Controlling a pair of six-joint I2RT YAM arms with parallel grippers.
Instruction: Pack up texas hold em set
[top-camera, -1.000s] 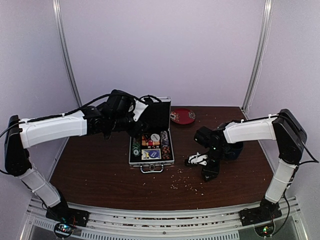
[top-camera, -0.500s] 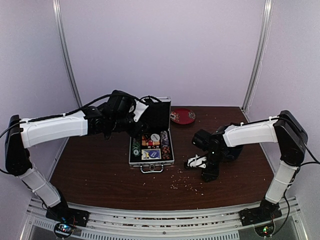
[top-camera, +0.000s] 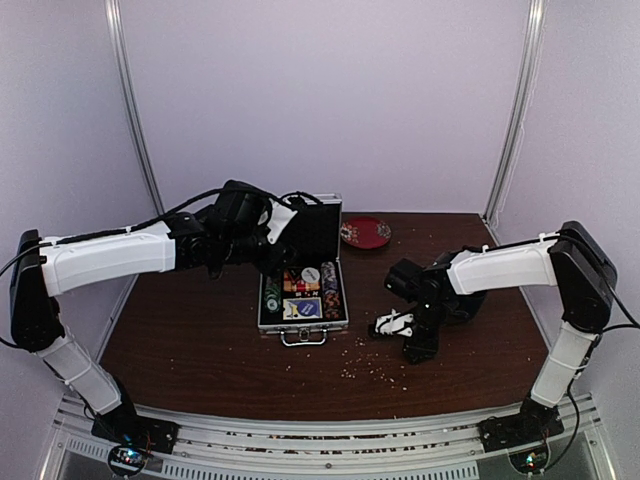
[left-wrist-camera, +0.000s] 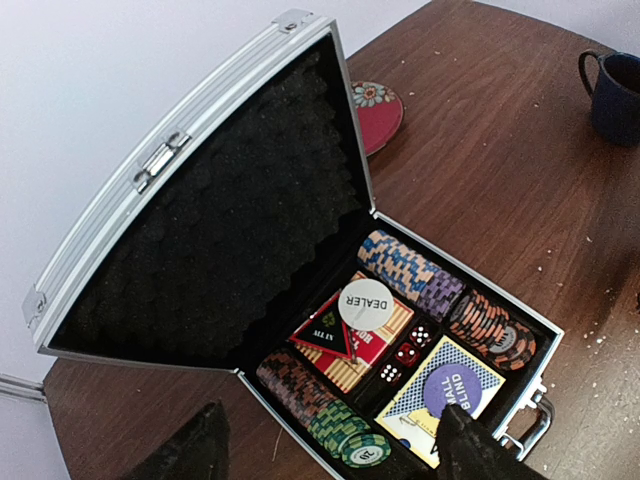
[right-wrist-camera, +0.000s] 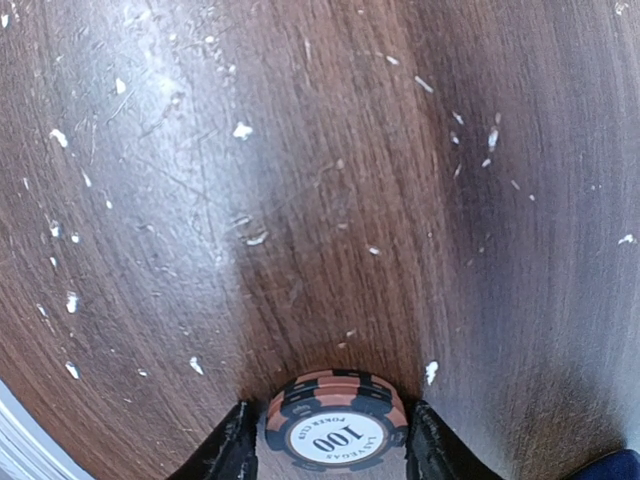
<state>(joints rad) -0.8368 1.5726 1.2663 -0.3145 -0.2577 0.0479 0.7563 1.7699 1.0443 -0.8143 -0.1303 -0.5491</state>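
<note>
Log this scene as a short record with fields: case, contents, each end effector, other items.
case: silver square aluminium case, lid open, black foam lining
contents: rows of round poker chips, two card decks, small red dice, white dealer button
left end effector: open, above the case, holding nothing
right end effector: open around a stack of brown 100 chips
other items: red round plate, dark blue mug

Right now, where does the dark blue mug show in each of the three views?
Top external: the dark blue mug sits right of centre, mostly hidden behind the right arm.
Left wrist: top right corner, handle facing left.
Right wrist: only a blue sliver at the bottom right corner, possibly the mug.
Shared landmark: the crumb-strewn wooden table.
</note>
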